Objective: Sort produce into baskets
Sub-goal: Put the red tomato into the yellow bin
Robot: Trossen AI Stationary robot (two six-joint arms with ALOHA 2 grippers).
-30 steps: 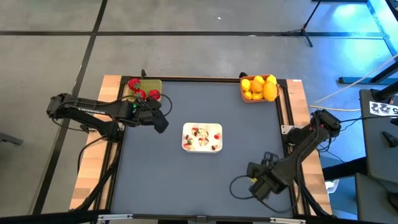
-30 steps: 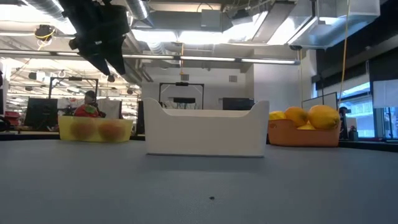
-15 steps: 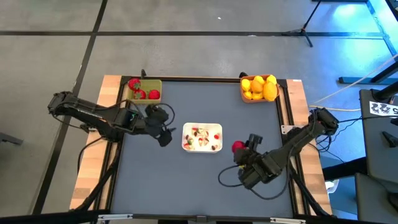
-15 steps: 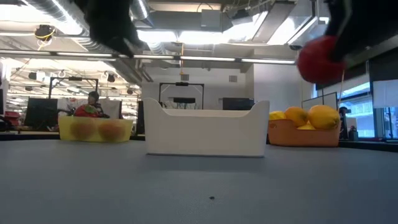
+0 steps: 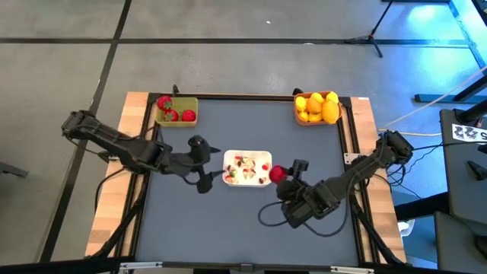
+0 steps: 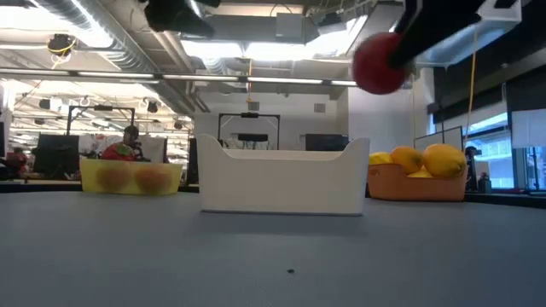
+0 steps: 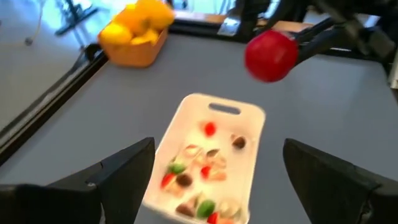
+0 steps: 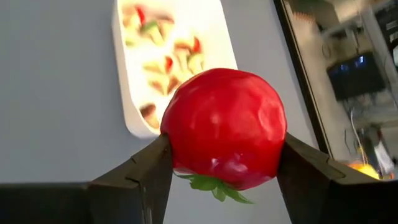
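Even overhead lighting is covering the worktop (image 5: 243,221); shadows are staying faint. Ceiling strip lights (image 6: 256,51) are glaring in the low view, and blue light is spilling in at the top right of the high view. The red fruit (image 6: 380,63) is smearing with motion blur. The white tray (image 7: 205,162) is reading soft.

A grey concrete floor (image 5: 228,61) is spreading around the table, crossed by dark seam lines. A tripod stand (image 5: 378,30) is standing at two o'clock from the table. Bluish light is falling across the upper right corner. Across the room, ceiling lights (image 6: 281,51) are glowing among exposed ducts (image 6: 128,51), and a person (image 6: 128,145) is sitting at nine o'clock among desks.
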